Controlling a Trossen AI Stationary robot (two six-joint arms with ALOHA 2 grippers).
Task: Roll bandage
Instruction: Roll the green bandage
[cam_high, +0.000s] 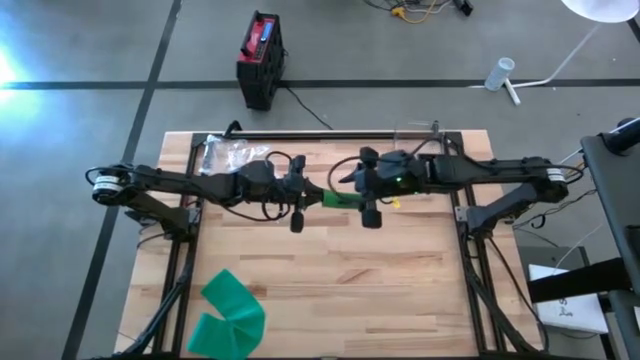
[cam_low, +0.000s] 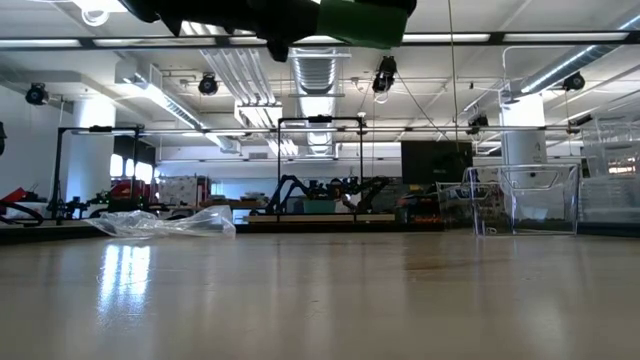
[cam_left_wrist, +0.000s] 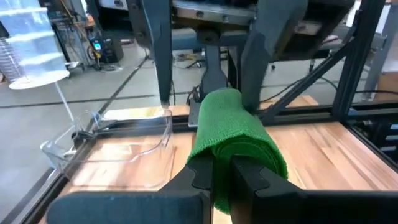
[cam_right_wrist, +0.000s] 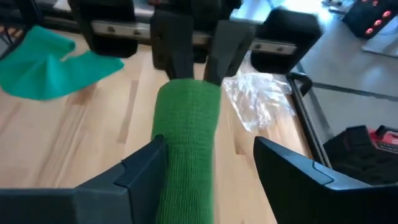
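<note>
Green bandage (cam_high: 337, 198) held up in the air above the worktop (cam_high: 330, 290), stretched between the two grippers, long axis running straight from one to the other. Roll thick and snug toward the left gripper (cam_left_wrist: 222, 173), clamped tight on that end. Other end lying between the fingers of the right gripper (cam_right_wrist: 208, 163), spread wide apart, one finger touching the cloth, no squeeze on it.

Looks like a re-grip in the middle of rolling. Best done by closing square around the far end of the roll, keeping a light pull along the axis so the layers stay snug and stacked, no skew to either side. Left grip worth keeping firm meanwhile.

Farther off behind the left gripper, crumpled clear plastic wrap (cam_high: 228, 153). Well apart from both, near the worktop's edge, a loose teal cloth (cam_high: 228, 313).
</note>
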